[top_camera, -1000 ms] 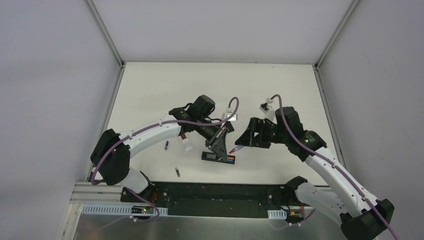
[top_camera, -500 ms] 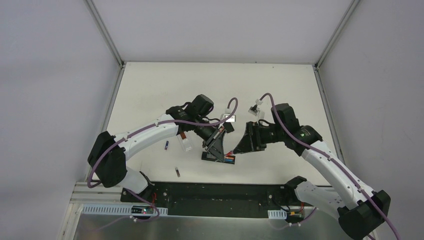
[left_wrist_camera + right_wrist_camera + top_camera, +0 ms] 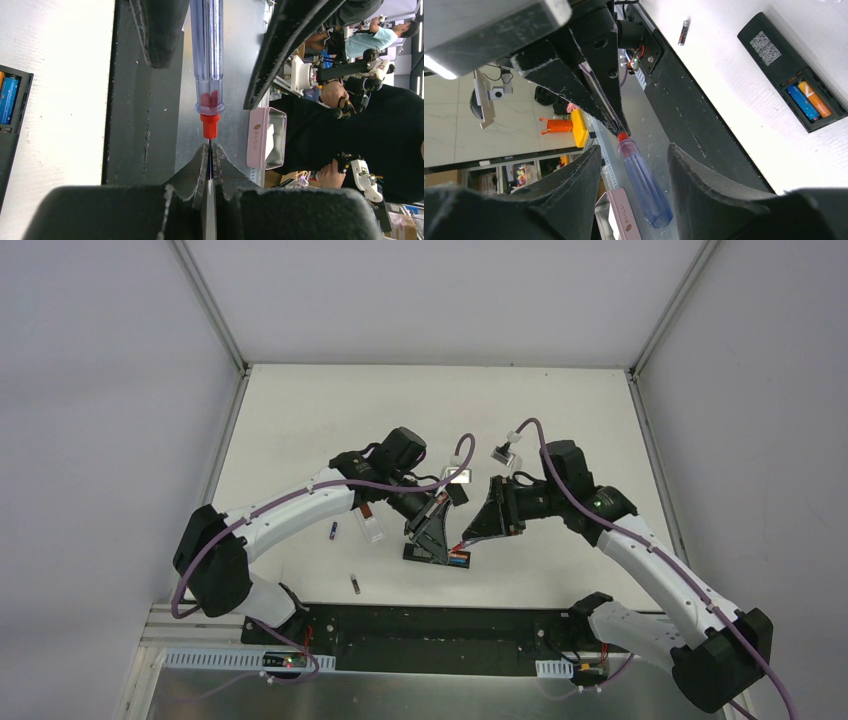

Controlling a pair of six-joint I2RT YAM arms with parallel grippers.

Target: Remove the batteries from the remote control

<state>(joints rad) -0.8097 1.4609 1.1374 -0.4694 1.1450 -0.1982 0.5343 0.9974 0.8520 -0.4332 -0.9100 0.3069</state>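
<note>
screwdriver pinched in the left tool, batteries in the remote

the left tool (image 3: 209, 149) is clamped tight on the thin metal shaft of a clear blue plastic-handled screwdriver (image 3: 207, 50) with a red collar, its handle pointing away from the fingertips. the right tool (image 3: 634, 152) faces it, jaws partly apart on either side of that handle with a gap on both sides, gripping nothing. a flat black rectangular remote control (image 3: 774, 50) lies back-up on the white surface (image 3: 714, 50) close below both tools, its compartment uncovered. two small cylindrical batteries (image 3: 808, 100), one blue, one orange, sit side by side inside. a tiny dark loose cell (image 3: 683, 31) lies apart from both tools, on the left tool's side.
</note>
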